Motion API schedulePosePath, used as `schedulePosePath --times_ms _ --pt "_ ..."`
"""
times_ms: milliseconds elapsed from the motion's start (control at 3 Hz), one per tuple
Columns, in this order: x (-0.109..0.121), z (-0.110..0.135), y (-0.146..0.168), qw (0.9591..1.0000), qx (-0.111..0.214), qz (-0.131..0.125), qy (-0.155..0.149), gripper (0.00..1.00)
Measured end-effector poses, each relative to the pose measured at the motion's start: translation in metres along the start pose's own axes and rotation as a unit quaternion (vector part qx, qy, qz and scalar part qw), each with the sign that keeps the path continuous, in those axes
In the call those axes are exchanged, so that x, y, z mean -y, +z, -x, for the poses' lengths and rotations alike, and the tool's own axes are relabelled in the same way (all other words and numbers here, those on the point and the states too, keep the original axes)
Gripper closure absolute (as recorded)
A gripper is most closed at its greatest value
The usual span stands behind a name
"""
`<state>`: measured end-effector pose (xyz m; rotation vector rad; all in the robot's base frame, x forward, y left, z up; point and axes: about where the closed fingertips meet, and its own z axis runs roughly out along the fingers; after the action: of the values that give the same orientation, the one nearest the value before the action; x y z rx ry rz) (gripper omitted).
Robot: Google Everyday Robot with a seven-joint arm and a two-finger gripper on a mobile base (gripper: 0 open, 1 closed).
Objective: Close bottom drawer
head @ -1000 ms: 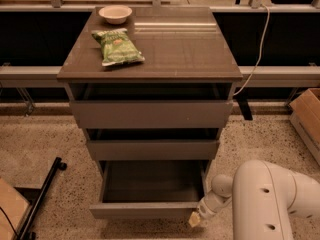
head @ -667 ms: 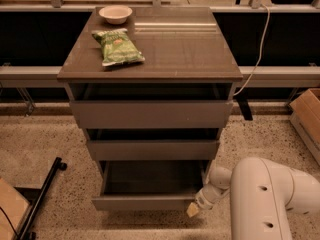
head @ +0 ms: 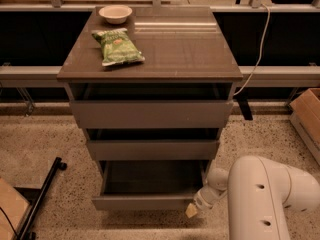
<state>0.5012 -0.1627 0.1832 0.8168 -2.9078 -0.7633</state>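
The bottom drawer [head: 145, 202] is a grey-brown handleless drawer at the foot of the cabinet. It stands pulled out, its plain floor showing behind the slim front panel. My gripper [head: 193, 210] is at the right end of that front panel, low near the floor, at the end of my white arm [head: 265, 194]. Its tip touches or nearly touches the panel's right corner.
Two larger drawers [head: 152, 114] above are slightly open. A green chip bag [head: 117, 46] and a small bowl [head: 115, 13] lie on the cabinet top. A black stand leg [head: 42, 196] lies on the floor at left. A cardboard box [head: 307, 116] stands at right.
The bottom drawer has slid inward a little, with my gripper following its front panel toward the cabinet.
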Motion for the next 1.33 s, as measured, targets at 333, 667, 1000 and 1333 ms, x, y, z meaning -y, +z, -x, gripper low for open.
schedulePosePath --times_ms 333,667,1000,1333 --pt "-0.002 0.017 0.000 0.9985 0.025 -0.034 -0.035 1.00" --pt "0.016 0.056 -0.005 0.9914 0.065 -0.093 -0.064 1.00" --pt "0.016 0.056 -0.005 0.9914 0.065 -0.093 -0.064 1.00" --pt "0.021 0.066 -0.007 0.9870 0.111 -0.095 -0.067 1.00"
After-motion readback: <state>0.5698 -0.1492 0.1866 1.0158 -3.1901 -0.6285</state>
